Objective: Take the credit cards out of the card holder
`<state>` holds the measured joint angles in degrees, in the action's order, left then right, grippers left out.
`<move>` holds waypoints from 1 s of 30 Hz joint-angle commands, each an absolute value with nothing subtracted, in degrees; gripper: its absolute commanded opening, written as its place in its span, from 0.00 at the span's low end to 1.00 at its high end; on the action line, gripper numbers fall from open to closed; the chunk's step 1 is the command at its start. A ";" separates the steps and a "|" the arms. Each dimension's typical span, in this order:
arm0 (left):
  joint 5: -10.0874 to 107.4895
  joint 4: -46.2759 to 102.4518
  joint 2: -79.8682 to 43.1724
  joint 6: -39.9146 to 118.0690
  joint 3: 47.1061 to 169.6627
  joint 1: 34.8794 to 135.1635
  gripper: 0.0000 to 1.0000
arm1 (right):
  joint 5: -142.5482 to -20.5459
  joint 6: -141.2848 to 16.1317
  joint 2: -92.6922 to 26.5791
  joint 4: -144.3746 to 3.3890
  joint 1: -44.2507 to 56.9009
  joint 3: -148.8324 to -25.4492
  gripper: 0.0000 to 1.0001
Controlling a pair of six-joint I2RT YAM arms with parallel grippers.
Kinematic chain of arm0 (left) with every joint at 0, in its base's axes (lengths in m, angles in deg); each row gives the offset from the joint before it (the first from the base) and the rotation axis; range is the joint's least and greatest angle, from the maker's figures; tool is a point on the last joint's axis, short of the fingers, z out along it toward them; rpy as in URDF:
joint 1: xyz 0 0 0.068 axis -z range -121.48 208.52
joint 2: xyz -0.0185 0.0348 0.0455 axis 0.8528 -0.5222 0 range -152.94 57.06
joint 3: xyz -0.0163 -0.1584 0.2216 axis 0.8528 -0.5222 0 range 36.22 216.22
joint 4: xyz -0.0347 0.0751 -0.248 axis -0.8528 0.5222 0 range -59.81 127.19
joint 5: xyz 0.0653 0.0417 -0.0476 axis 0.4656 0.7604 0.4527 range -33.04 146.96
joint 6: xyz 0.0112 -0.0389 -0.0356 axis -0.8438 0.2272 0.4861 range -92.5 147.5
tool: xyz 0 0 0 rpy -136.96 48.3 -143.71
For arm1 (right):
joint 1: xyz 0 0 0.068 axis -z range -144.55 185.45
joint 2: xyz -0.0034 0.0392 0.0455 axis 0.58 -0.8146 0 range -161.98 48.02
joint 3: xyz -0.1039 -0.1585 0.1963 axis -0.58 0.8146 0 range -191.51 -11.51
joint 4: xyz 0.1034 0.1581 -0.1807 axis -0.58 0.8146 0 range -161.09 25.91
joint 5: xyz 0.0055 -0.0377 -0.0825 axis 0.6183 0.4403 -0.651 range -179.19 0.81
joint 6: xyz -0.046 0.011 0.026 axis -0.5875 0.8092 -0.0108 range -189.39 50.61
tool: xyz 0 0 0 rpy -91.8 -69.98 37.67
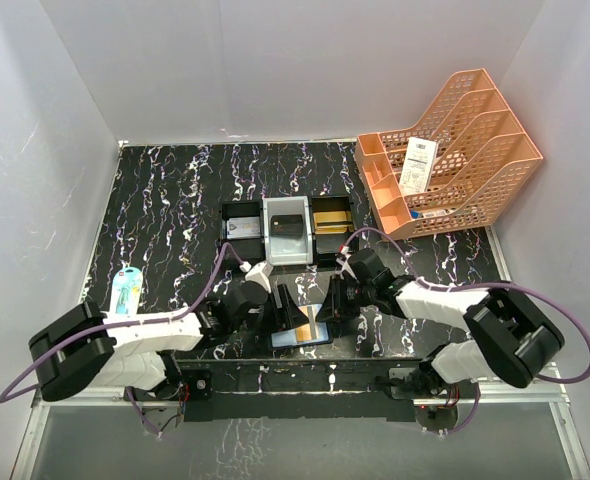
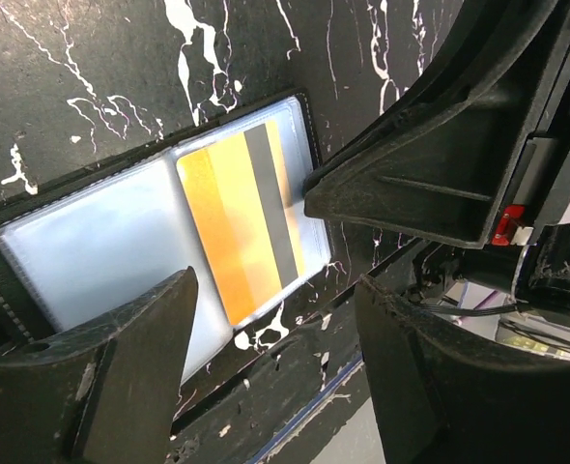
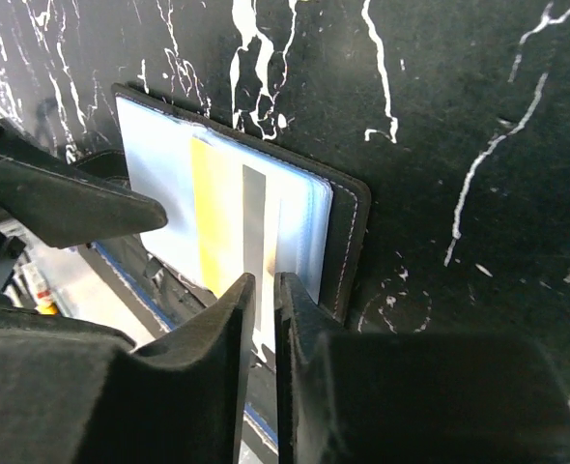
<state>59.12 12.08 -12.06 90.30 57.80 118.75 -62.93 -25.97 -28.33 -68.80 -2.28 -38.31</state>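
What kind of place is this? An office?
Probably a robot testing booth, not a real office: plain white walls box in the marbled table, the left arm and right arm are bolted to its near edge, and an orange file rack sits in one corner.

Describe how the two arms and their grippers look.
Both the left arm and the right arm have white link shells between bulky black joint housings. A purple cable loops along each one to its wrist. The left gripper and right gripper are matte black, with broad wedge-shaped fingers, scuffed and scratched. A small red tab shows on the right gripper's body.
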 commanded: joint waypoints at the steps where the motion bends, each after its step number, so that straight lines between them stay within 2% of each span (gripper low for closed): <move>1: 57.94 9.78 -13.67 89.25 59.80 118.89 0.63 | -63.79 -26.47 -31.39 -71.27 -2.59 -40.32 0.12; 6: 59.67 14.27 -15.97 89.69 60.75 118.90 0.61 | -67.09 -25.81 -32.16 -70.34 -2.58 -38.86 0.12; 11: 61.05 17.29 -17.76 91.09 60.62 118.92 0.54 | -67.03 -25.73 -34.00 -70.61 -2.58 -37.87 0.11; 20: 59.84 12.81 -20.37 92.83 58.89 118.90 0.41 | -65.95 -25.39 -34.48 -72.06 -2.62 -36.84 0.11; 30: 60.51 6.82 -17.57 94.36 55.58 118.90 0.29 | -65.54 -25.77 -34.64 -72.05 -2.69 -36.39 0.10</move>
<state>59.79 9.70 -19.17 93.65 57.69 118.73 -62.66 -24.20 -33.10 -74.60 -2.33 -38.27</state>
